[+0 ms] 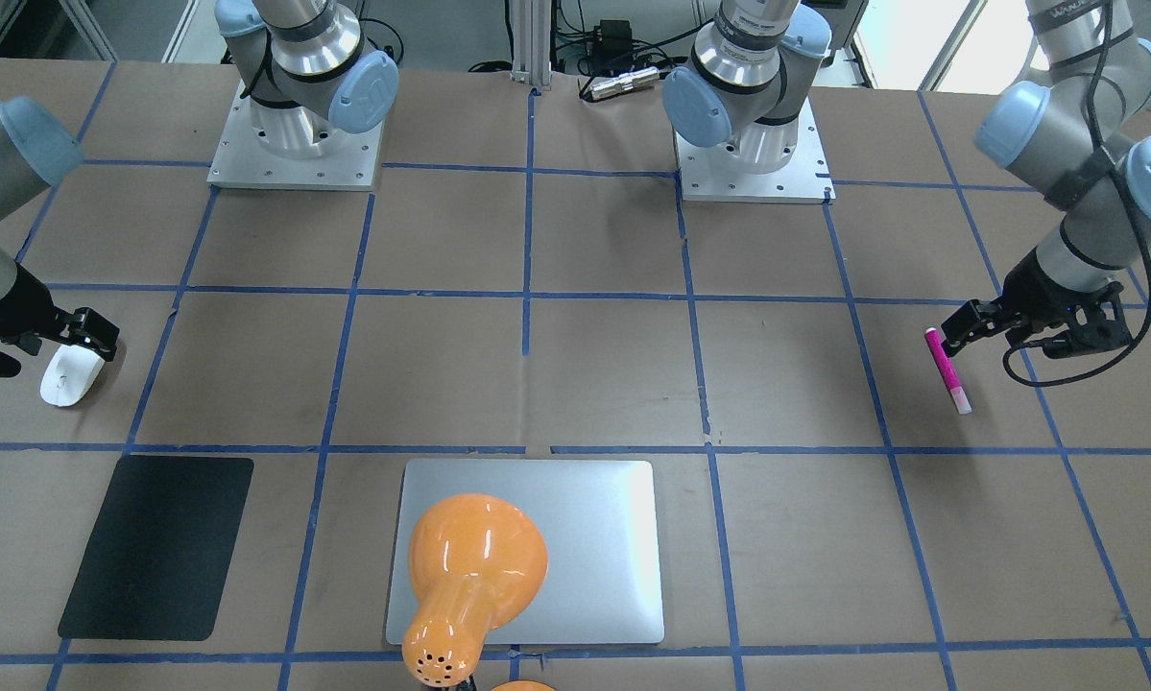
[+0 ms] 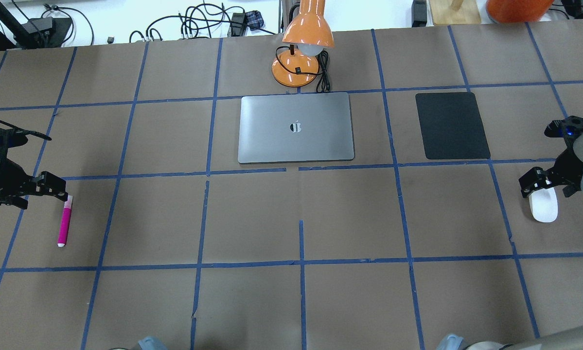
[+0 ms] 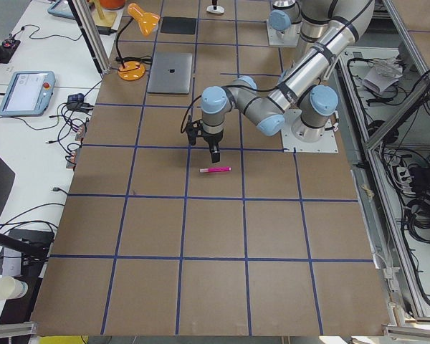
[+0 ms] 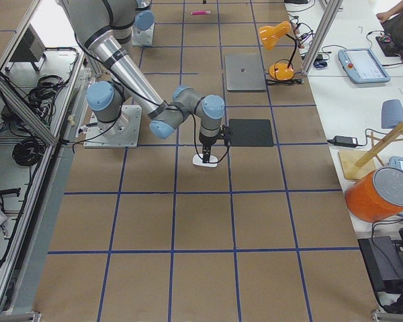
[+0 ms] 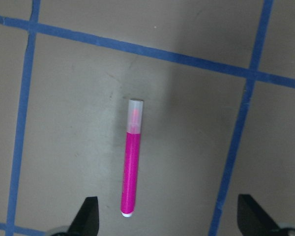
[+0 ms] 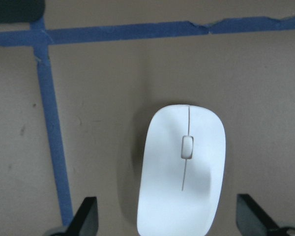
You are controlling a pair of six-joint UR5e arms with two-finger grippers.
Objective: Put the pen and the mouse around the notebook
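The magenta pen [image 2: 64, 221] with its pale cap lies flat on the table at my far left, on the right in the front view [image 1: 947, 369]. My left gripper [image 2: 53, 187] hovers over it, open, and the wrist view shows the pen [image 5: 130, 162] between and ahead of the spread fingertips [image 5: 88, 216]. The white mouse [image 2: 544, 206] rests at my far right. My right gripper [image 2: 539, 187] stands open above it, with the mouse [image 6: 182, 172] centred between the fingers. The silver notebook [image 2: 296, 127] lies closed at the table's far middle, apart from both.
A matte black pad [image 2: 451, 125] lies to the right of the notebook. An orange desk lamp [image 2: 303, 43] with its cord stands just behind the notebook, its shade leaning over the notebook's far edge. Blue tape lines grid the brown table.
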